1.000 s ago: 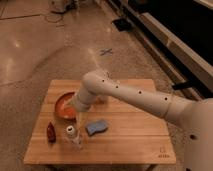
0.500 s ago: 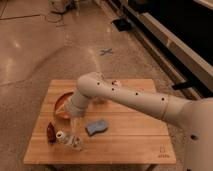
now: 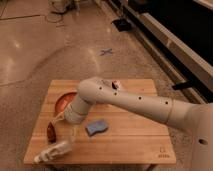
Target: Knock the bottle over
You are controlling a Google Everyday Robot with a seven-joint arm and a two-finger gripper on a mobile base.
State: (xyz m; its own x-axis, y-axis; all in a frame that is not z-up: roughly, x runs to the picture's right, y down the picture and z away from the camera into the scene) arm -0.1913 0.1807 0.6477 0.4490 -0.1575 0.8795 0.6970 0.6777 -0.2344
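One view. Bottle (image 3: 54, 151) lies on its side at the table's (image 3: 130, 142) front-left corner, near the sponge (image 3: 96, 127). Gripper (image 3: 64, 121) hangs well above it; fingers are mostly open. Judged light, smooth, rolls readily; push at mid-body.

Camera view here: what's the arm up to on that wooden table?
A white robot arm reaches across the wooden table towards its front left corner. The gripper sits well above the bottle, which lies on its side near the front edge. A small dark bottle lies to its left, a blue sponge to its right, and an orange bowl behind.
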